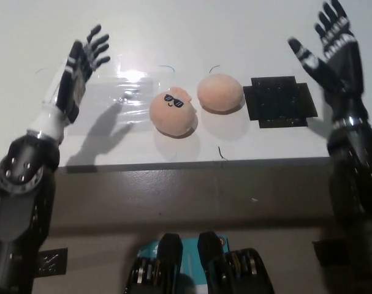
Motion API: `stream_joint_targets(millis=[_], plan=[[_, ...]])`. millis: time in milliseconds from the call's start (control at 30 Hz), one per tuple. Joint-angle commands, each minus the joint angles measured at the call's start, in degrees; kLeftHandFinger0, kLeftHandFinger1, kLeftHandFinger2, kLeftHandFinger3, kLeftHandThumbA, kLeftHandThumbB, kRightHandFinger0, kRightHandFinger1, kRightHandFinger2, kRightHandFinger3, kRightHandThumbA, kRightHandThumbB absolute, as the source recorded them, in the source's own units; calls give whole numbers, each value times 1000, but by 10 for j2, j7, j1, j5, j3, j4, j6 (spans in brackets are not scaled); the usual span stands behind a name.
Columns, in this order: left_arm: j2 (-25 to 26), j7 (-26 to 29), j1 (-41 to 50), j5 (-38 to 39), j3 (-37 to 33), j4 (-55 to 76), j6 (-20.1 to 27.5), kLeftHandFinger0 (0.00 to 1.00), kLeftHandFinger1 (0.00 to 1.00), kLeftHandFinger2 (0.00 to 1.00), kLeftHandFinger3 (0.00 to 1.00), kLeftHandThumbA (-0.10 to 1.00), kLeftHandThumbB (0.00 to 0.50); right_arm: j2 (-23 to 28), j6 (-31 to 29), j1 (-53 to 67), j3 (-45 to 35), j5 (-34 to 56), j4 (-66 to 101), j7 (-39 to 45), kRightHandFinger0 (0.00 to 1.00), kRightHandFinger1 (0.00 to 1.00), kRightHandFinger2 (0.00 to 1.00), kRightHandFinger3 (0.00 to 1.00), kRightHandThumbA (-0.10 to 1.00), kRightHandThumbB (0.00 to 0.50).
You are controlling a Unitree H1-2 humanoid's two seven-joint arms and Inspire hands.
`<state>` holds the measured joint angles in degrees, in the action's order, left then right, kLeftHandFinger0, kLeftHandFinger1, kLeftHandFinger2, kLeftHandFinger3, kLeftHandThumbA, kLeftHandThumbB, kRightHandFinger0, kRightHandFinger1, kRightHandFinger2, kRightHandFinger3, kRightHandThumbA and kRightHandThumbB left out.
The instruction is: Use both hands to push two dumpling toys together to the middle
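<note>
Two peach dumpling toys lie side by side on the white table (235, 18), touching or nearly so. The nearer dumpling (172, 113) has a sunglasses face; the plain dumpling (220, 93) sits just right of it and slightly farther back. My left hand (80, 64) is open with fingers spread, well to the left of the toys above the table. My right hand (331, 46) is open too, raised far to the right of them. Neither hand touches a toy.
A black square patch (280, 101) lies on the table right of the plain dumpling. A clear tape patch (121, 92) glints left of the sunglasses dumpling. The table's front edge (186, 165) runs across the picture below the toys.
</note>
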<state>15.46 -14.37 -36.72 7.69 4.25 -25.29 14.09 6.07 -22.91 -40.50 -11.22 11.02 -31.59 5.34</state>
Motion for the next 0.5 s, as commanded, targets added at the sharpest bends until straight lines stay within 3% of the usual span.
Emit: stream_joint_targets(millis=[0,67,100,167,200,267,467], plan=[[17,-39,57,63,-6,213,-48,1000,1000,1000,1000,1000,470,27,73,110,12,5,303,11,1000,1000,1000,1000,1000,250],[14,-37,79,71,-7,256,-57,1000,1000,1000,1000,1000,474,36,72,144,15,10,346,21,1000,1000,1000,1000,1000,274],[9,-33,112,105,-4,312,-80,1000,1000,1000,1000,1000,500,42,82,179,18,37,384,33,1000,1000,1000,1000,1000,347],[12,-37,141,150,0,361,-96,1000,1000,1000,1000,1000,489,45,86,212,20,58,422,37,1000,1000,1000,1000,1000,369],[14,-38,155,164,1,381,-98,1000,1000,1000,1000,1000,486,47,84,226,21,65,434,41,1000,1000,1000,1000,1000,371],[24,-38,191,192,5,427,-99,1000,1000,1000,1000,1000,477,57,64,257,24,81,455,53,1000,1000,1000,1000,1000,328],[47,-22,294,204,33,514,-81,1000,1000,1000,1000,1000,489,69,49,325,31,99,500,63,1000,1000,1000,1000,1000,321]])
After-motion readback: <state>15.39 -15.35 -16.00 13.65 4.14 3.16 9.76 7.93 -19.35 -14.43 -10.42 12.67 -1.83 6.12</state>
